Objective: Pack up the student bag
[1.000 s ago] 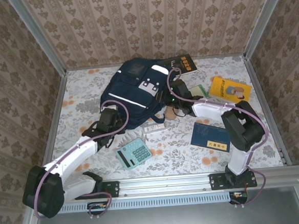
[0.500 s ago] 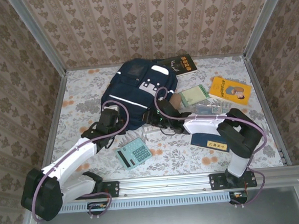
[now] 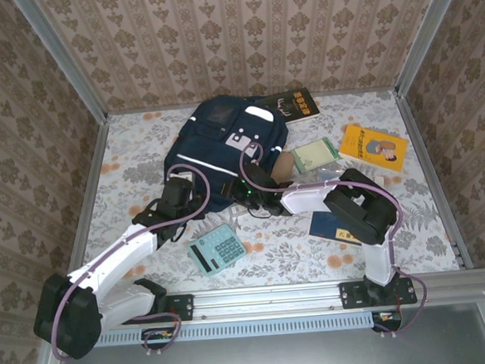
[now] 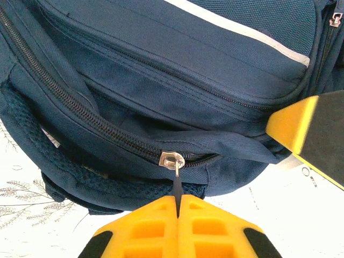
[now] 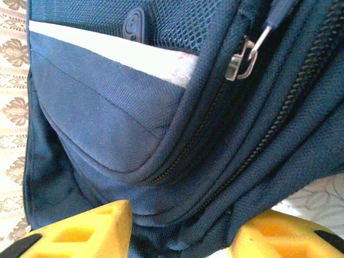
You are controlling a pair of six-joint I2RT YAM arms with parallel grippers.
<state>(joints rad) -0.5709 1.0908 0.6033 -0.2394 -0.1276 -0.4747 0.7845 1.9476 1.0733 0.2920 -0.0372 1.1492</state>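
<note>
I count one student bag [image 3: 223,137], one teal calculator [image 3: 217,252] and four books — one black book [image 3: 297,105], one yellow book [image 3: 374,145], one green book [image 3: 315,153], one dark blue book [image 3: 333,230].

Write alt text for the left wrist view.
The left gripper, its yellow jaws shut, pinches the dark pull tab of a silver zipper slider on the navy student bag. Patterned white tablecloth shows below the bag.

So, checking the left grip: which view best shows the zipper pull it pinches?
Left wrist: the zipper pull sits mid-frame, tab pinched by the left claw. Top external: too small to tell. Right wrist: a silver slider I can't match.
</note>
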